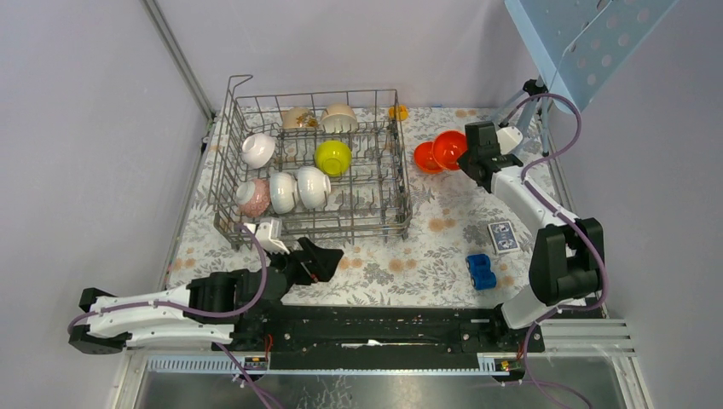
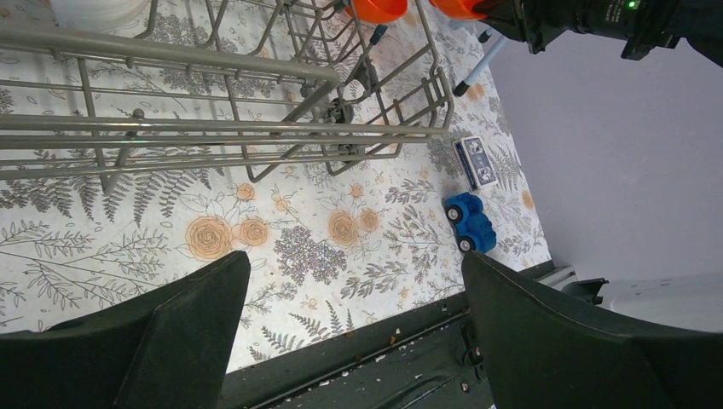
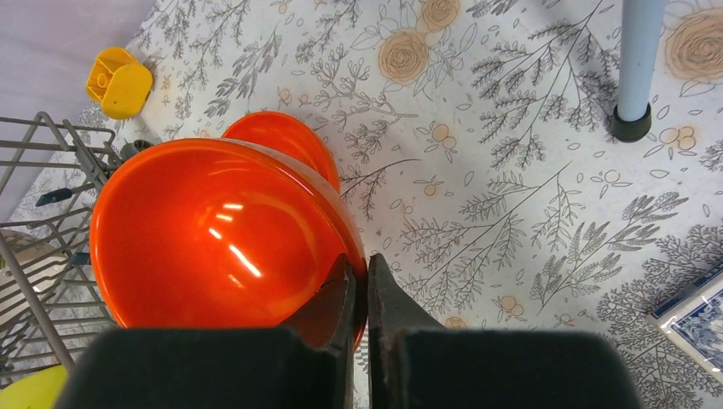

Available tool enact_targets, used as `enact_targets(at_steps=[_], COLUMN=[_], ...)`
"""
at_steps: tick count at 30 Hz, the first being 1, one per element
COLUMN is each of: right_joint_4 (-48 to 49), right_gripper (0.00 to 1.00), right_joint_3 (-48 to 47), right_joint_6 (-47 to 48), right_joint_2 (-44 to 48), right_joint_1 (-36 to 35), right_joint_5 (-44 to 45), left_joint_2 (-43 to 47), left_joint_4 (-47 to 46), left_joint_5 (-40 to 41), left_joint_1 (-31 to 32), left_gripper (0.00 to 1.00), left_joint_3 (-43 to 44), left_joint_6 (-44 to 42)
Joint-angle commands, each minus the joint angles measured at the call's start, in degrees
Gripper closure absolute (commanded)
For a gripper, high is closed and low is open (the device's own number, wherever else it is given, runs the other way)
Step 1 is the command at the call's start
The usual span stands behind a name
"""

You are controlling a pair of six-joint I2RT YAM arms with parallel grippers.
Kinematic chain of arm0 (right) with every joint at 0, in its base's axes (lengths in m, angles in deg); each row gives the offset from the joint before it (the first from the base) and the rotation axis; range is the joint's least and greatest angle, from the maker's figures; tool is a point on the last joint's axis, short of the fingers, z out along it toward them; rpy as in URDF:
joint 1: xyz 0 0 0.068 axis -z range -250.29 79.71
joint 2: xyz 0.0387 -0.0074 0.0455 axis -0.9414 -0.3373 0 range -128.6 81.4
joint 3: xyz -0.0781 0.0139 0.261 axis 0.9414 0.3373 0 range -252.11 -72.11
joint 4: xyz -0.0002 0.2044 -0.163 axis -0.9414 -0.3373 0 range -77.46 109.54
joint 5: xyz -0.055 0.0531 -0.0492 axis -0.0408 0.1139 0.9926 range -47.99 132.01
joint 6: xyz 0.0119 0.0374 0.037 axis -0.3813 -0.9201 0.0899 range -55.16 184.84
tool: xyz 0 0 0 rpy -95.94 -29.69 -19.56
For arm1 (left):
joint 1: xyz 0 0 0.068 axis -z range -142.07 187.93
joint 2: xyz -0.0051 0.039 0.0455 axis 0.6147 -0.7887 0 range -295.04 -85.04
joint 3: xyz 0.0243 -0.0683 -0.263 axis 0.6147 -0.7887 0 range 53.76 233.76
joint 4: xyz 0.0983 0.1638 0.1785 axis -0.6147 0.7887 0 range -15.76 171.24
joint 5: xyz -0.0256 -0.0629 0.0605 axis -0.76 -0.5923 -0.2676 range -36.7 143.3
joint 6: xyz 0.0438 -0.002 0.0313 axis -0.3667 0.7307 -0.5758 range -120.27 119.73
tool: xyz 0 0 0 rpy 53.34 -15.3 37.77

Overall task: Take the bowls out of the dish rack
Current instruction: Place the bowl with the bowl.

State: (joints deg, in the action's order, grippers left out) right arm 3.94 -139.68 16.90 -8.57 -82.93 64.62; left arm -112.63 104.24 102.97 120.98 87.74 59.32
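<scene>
Just right of the dish rack (image 1: 317,224), the right gripper (image 3: 367,277) has its jaws squeezed down to a thin slit, pinching the rim of an orange-red bowl (image 3: 213,230). That bowl overlaps a second orange-red bowl (image 3: 286,136) sitting on the flowery tablecloth (image 1: 426,247). Can't tell if the two actually touch.

The left gripper (image 2: 354,264) is just in front of the middle of the rack's front edge with its jaws spread wide, nothing between them but tablecloth, and not touching the rack.

Inside the rack there's a yellow-green bowl (image 1: 332,157) about mid-rack, a white bowl (image 1: 258,149) to its left, two beige bowls (image 1: 339,118) at the back, and a pink-speckled bowl (image 1: 253,197) next to two more white ones (image 1: 298,189) along the front row.
</scene>
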Motion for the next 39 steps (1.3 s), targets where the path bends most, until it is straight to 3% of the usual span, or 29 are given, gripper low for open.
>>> enact_targets(at_steps=[1, 26, 32, 39], right_joint_4=[1.6, 1.4, 1.3, 3.3], right_gripper=[1.0, 1.0, 1.0, 1.0], right_joint_3=[-1.3, 15.3, 16.2, 14.5], right_joint_6=[-3.6, -0.1, -2.7, -13.9], right_joint_2=[-0.6, 17.5, 17.9, 16.1], right_joint_1=[0.1, -2.2, -6.6, -6.8], right_joint_5=[-3.9, -8.1, -6.5, -1.3], left_joint_2=[-2.0, -2.8, -4.4, -5.1], left_joint_4=[-4.0, -4.5, -5.8, -5.6], left_joint_5=[-1.0, -1.3, -2.0, -2.7], left_joint_1=[-0.2, -0.1, -0.2, -0.2], left_gripper=[0.01, 0.01, 0.01, 0.01], left_joint_3=[-0.5, -1.6, -1.5, -0.8], left_joint_6=[0.1, 1.8, 1.7, 2.5])
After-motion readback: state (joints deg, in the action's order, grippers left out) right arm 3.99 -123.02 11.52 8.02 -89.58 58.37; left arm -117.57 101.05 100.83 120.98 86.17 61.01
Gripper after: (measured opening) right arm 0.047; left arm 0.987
